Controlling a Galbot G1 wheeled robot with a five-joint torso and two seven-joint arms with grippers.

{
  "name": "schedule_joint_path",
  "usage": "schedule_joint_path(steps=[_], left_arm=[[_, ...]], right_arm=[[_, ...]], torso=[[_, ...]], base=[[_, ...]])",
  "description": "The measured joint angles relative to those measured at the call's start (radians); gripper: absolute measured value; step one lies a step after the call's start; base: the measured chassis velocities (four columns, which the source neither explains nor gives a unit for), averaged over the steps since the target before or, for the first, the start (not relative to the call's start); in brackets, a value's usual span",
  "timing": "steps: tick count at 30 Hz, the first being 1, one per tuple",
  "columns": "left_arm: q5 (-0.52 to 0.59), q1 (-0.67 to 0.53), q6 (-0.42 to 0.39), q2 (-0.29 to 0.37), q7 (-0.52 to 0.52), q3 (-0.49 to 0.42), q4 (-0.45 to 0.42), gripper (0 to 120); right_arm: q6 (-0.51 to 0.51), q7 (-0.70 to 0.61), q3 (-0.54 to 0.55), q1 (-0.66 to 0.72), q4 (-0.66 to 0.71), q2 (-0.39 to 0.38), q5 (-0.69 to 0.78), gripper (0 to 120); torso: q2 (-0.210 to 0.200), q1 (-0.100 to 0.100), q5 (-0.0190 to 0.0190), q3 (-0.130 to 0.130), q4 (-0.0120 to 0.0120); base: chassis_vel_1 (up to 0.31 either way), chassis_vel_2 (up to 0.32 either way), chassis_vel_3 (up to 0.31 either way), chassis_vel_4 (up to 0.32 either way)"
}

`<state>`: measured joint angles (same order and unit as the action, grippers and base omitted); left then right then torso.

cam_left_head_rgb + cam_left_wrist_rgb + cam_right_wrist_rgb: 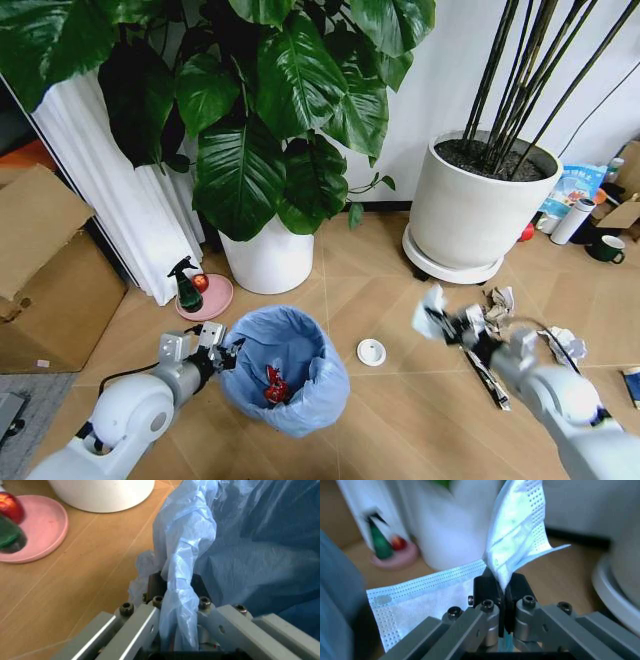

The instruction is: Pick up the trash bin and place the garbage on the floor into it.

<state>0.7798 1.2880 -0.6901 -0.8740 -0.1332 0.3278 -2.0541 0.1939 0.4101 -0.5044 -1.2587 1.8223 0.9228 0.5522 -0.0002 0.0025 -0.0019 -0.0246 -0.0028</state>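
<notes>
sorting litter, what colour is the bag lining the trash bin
Light blue crinkly plastic bag lining the round bin; clearest in the left wrist view.

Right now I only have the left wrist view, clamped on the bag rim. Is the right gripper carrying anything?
Observer: Yes. The right gripper is shut on a white mask.
Operator: Is it over the bin?
Observer: No. In the head view the mask hangs to the right of the bin, apart from it.
Operator: Anything inside the bin?
Observer: A crumpled red wrapper lies inside. A white disc and paper wads are on the floor.
</notes>
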Motion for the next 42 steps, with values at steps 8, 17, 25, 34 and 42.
schedule_joint_path(steps=[8,17,25,34,42], left_arm=[[0.066,-0.162,-0.021,-0.019,-0.047,-0.15,0.069,0],[0.099,-0.288,-0.033,-0.042,-0.065,-0.246,0.146,0],[0.116,-0.302,-0.038,-0.035,-0.075,-0.253,0.144,0],[0.119,-0.301,-0.039,-0.036,-0.086,-0.252,0.136,0],[0.129,-0.302,-0.04,-0.038,-0.106,-0.253,0.124,0]], right_arm=[[0.06,-0.091,0.319,0.307,0.052,-0.024,0.137,0],[0.092,-0.119,0.556,0.419,0.06,-0.011,0.185,0],[0.11,-0.152,0.632,0.405,0.036,-0.003,0.12,11],[0.13,-0.175,0.628,0.388,0.038,-0.002,0.114,43],[0.144,-0.18,0.613,0.374,0.048,-0.006,0.131,71]], torso=[[0.0,0.0,-0.0003,0.0,0.0002],[0.0,0.0,-0.0003,0.0,0.0],[0.0,0.0,0.0,0.0,0.0002],[0.0,0.0,-0.0002,0.0,0.0002],[0.0,0.0,-0.0001,0.0,0.0002]], base=[[0.0,0.0,0.0,0.0],[0.0,0.0,0.0,0.0],[0.0,0.0,0.0,0.0],[0.0,0.0,0.0,0.0],[0.0,0.0,0.0,0.0]])
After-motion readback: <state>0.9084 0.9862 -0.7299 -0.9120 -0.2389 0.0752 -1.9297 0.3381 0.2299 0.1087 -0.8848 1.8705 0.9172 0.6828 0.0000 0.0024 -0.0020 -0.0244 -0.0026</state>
